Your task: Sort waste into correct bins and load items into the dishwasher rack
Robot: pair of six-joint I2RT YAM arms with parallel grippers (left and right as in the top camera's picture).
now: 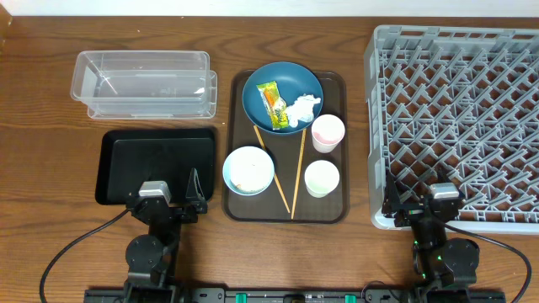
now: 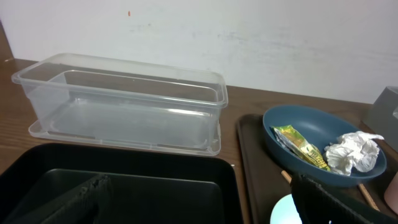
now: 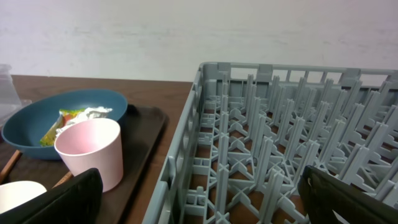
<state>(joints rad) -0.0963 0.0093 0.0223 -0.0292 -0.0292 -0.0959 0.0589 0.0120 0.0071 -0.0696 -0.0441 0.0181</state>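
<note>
On the brown serving tray, a dark blue plate (image 1: pixel 286 88) holds an orange and green wrapper (image 1: pixel 271 105) and a white tissue (image 1: pixel 305 107). A pink cup (image 1: pixel 328 132), a white cup (image 1: pixel 322 178), a white bowl (image 1: pixel 248 170) and two chopsticks (image 1: pixel 300 172) also lie on that tray. The clear tub (image 1: pixel 141 82) and the black tray (image 1: pixel 156 160) are at the left. The grey rack (image 1: pixel 459 118) is at the right. My left gripper (image 1: pixel 168 195) is open over the black tray's near edge. My right gripper (image 1: pixel 419 202) is open over the rack's near left corner. Rice scraps are too small to make out.
The brown serving tray (image 1: pixel 286 215) sits between the black tray and the rack. In the left wrist view the tub (image 2: pixel 124 106) is ahead and the plate (image 2: pixel 311 134) is to the right. In the right wrist view the pink cup (image 3: pixel 90 152) is at the left.
</note>
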